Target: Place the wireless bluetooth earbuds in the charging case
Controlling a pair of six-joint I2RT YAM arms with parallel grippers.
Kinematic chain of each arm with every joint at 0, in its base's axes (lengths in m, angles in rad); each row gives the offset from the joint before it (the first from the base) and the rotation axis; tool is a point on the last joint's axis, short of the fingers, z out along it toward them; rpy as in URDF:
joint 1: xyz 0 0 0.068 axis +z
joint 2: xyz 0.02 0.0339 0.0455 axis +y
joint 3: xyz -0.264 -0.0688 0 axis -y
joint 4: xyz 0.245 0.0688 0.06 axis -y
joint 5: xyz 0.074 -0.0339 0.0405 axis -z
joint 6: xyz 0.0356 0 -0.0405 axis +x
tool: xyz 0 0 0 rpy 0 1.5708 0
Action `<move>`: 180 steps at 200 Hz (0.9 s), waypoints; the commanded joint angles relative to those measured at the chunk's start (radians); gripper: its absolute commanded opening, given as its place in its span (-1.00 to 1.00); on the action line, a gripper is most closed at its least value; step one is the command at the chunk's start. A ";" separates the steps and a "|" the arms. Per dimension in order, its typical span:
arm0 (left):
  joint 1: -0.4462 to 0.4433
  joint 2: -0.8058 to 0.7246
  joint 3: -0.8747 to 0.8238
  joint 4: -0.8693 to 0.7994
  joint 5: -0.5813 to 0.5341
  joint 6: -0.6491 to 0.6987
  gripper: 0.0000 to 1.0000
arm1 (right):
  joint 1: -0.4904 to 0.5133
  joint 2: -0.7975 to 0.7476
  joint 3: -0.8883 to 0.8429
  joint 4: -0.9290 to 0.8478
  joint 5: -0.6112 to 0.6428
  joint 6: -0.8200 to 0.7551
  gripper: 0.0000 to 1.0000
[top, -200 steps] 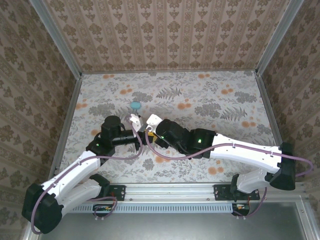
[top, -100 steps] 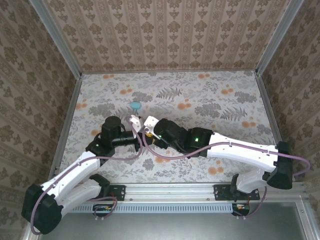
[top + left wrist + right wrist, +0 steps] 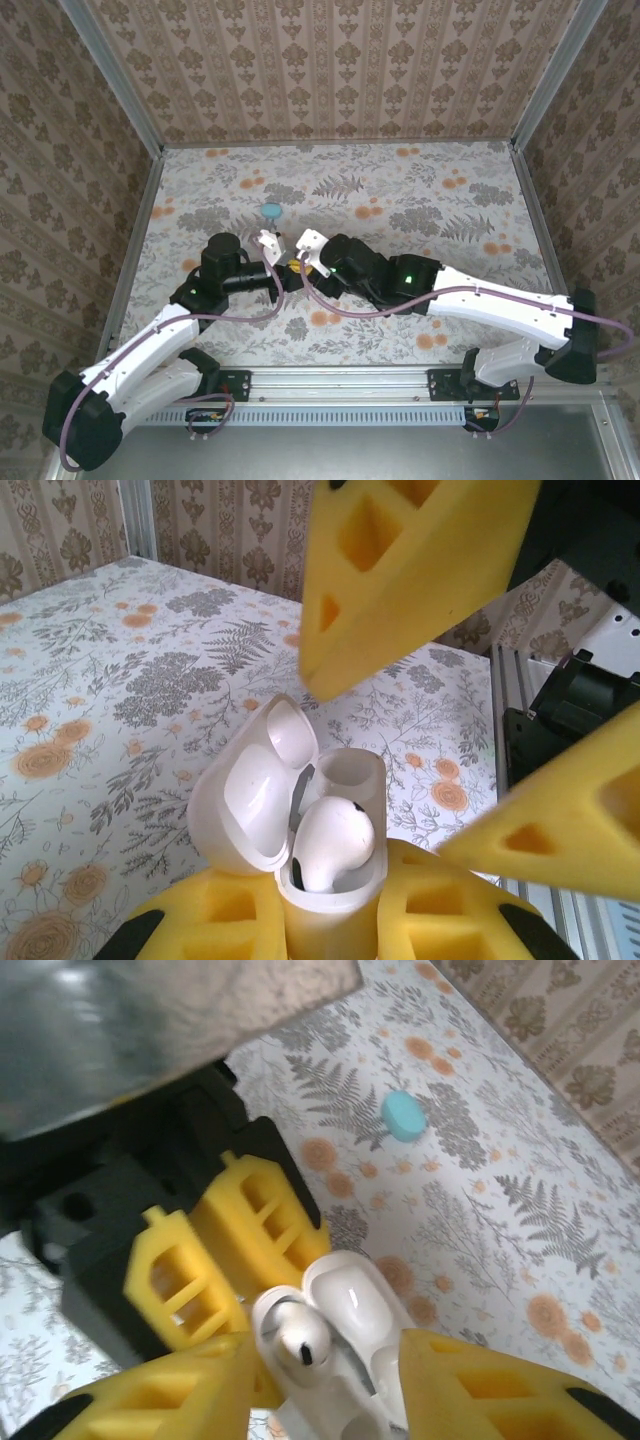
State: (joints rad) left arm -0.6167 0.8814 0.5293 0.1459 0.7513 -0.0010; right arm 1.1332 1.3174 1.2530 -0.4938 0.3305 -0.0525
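My left gripper (image 3: 325,915) is shut on the white charging case (image 3: 322,920), which it holds upright with the lid (image 3: 248,810) swung open to the left. One white earbud (image 3: 335,845) sits in the near slot of the case; the slot behind it looks hollow. My right gripper (image 3: 325,1390) hangs just above the case, open, its yellow fingers (image 3: 410,570) apart on either side and touching nothing. The right wrist view has the same earbud (image 3: 297,1338) in the case (image 3: 352,1305). From above, both grippers meet at the table's middle (image 3: 293,268).
A small round teal object (image 3: 271,211) lies on the flowered table, beyond the grippers and slightly left of them; the same teal object (image 3: 404,1116) lies ahead in the right wrist view. Metal rails (image 3: 135,250) and papered walls close the table in.
My right gripper has opened and let go of the white earbud, which now rests in the case. The right arm has drawn slightly back to the right. My left arm has held still.
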 commanded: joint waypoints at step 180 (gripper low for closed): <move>-0.005 -0.018 -0.009 0.050 -0.011 -0.008 -1.00 | -0.606 -0.203 -0.319 -0.122 -0.355 0.737 -0.08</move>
State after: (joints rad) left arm -0.6167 0.8700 0.5293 0.1696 0.7364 -0.0010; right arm 0.6266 1.0840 0.9943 -0.5121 0.0322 0.5129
